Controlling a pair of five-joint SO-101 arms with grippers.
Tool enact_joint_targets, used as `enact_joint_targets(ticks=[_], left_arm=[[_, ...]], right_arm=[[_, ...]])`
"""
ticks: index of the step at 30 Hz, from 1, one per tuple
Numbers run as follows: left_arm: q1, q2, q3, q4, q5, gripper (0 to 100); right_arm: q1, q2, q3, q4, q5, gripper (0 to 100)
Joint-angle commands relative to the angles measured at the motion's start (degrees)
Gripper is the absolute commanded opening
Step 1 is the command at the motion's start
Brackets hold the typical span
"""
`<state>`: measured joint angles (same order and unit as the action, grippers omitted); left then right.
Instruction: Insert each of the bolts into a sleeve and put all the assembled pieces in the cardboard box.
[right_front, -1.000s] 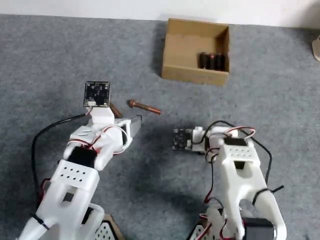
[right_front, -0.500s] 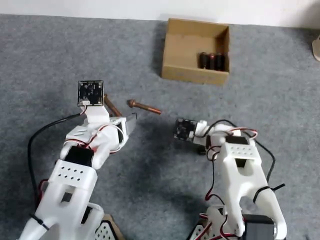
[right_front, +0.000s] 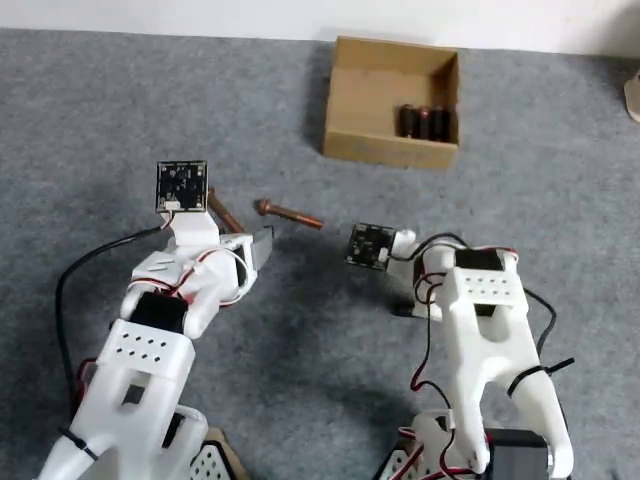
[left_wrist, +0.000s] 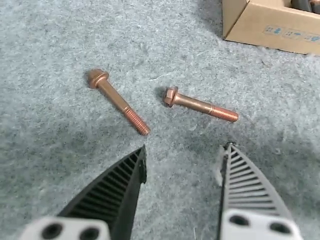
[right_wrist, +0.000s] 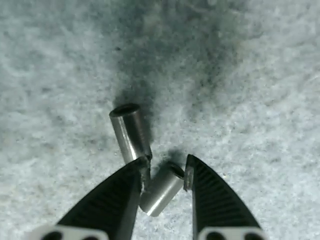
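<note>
The right hand (right_wrist: 167, 160) is narrowly spread around a sleeve (right_wrist: 161, 191) lying on the grey surface (right_front: 100, 120). A second sleeve (right_wrist: 130, 131) touches one fingertip. The left hand (left_wrist: 185, 147) is spread wide and holds nothing, with a bolt (left_wrist: 118, 101) and a second bolt (left_wrist: 200, 104) just beyond its tips. The dark pieces (right_front: 424, 121) in the cardboard box (right_front: 390, 148), upper middle of the high view, are hard to make out.

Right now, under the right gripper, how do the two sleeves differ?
The near sleeve lies between the right gripper's fingers, while the far sleeve lies past the fingertips, outside them. The near sleeve and the far sleeve also point in different directions. Both are grey tubes lying on the carpet, each showing an open end.
</note>
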<state>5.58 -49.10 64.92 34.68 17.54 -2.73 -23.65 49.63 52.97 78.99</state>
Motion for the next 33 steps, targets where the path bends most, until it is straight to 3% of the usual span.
enact_joint_targets(ticks=[1,8,14,33], left_arm=[[-0.3,-0.3,-1.6,-1.1,0.4,24],[-0.3,-0.3,-1.7,-1.1,0.4,24],[-0.4,-0.3,-1.7,-1.1,0.4,24],[-0.6,-0.3,-1.7,-1.1,0.4,24]], right_arm=[[-0.7,-0.8,-2.5,0.4,-0.5,11.3],[-3.2,-0.8,-2.4,0.5,-0.6,11.3],[-5.0,-0.8,-2.9,9.5,-0.7,11.3],[-8.1,-0.1,-1.1,7.5,-0.6,11.3]])
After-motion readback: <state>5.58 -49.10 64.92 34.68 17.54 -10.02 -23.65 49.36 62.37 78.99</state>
